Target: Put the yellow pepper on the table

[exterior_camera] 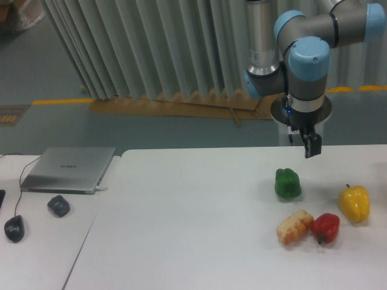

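Note:
The yellow pepper [354, 203] stands upright on the white table [193, 229] near its right edge, with nothing touching it. My gripper [310, 147] hangs above the table's far side, up and to the left of the pepper and well apart from it. It is turned edge-on to the camera, so its fingers overlap in view. It holds nothing and looks open, as it did a second ago.
A green pepper [288, 183] sits just below the gripper. A red pepper [326, 227] and a tan bread-like piece [294, 226] lie left of the yellow one. On the adjoining desk are a silver laptop [69, 169] and two dark mice [58, 205].

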